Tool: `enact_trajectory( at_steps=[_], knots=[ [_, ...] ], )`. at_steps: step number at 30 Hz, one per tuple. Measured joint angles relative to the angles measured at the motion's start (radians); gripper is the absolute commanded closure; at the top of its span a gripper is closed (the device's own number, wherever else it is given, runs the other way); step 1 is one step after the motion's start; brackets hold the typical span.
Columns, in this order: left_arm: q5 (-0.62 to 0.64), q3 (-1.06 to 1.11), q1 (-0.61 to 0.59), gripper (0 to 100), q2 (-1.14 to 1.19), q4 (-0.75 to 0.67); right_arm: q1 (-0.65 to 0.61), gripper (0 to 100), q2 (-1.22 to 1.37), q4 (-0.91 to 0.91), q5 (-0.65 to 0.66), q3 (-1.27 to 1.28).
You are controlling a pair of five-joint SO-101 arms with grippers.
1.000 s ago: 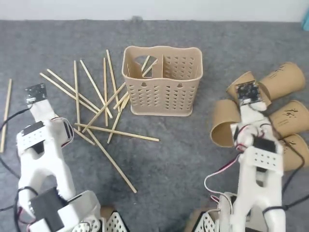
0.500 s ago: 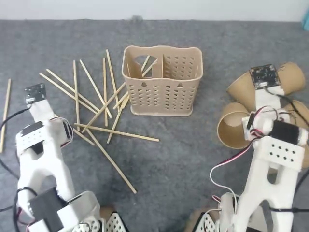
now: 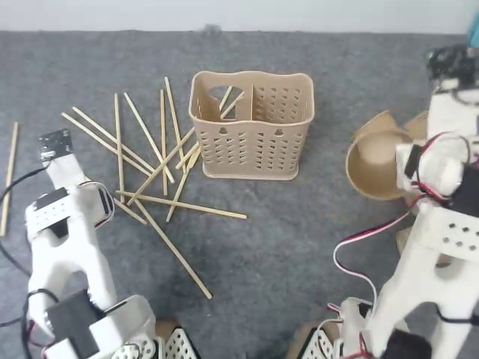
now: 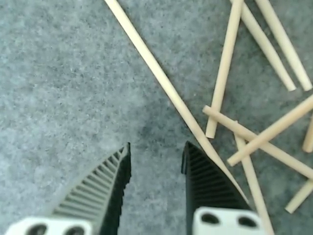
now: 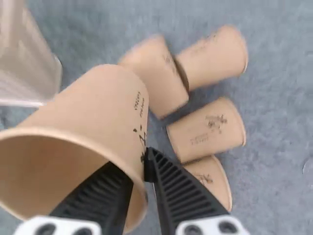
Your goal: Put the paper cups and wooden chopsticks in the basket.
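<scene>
One tan paper cup [image 5: 83, 112], dark print I can't read, rim pinched in my right gripper [image 5: 137, 164]; left gripper [image 4: 156, 147] jaws apart.

The right gripper [image 5: 143, 159] raised one paper cup [image 3: 376, 166] (its rim pinched between the jaws) off the carpet [image 3: 299, 224], beside the basket [image 3: 251, 127].

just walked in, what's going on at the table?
The right gripper is shut on the wall of one paper cup, holding it above the other cups lying on the grey mat. The left gripper is open and empty, over the mat beside the scattered chopsticks. The basket stands between the arms with two chopsticks in one compartment and no cup visible inside.
</scene>
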Motion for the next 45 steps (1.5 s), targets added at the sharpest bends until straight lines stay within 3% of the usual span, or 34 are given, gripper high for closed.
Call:
enact_trajectory(
  at_steps=[11,16,23,29,45],
  knots=[
    [0.000,0.000,0.000,83,0.000,0.000,-0.385,99.1,0.170,0.018,-0.140,-0.434],
    [0.000,0.000,0.000,83,0.000,0.000,-0.474,99.1,0.233,0.018,-0.149,-0.470],
    [0.000,0.000,0.000,83,0.000,0.000,-0.463,99.1,0.442,0.014,-0.149,-0.483],
    [0.000,0.000,0.000,83,0.000,0.000,-0.402,99.1,0.502,-0.071,-0.149,-0.493],
    [0.000,0.000,0.000,83,0.000,0.000,-0.404,96.2,0.621,-0.098,-0.192,-0.493]
  ],
)
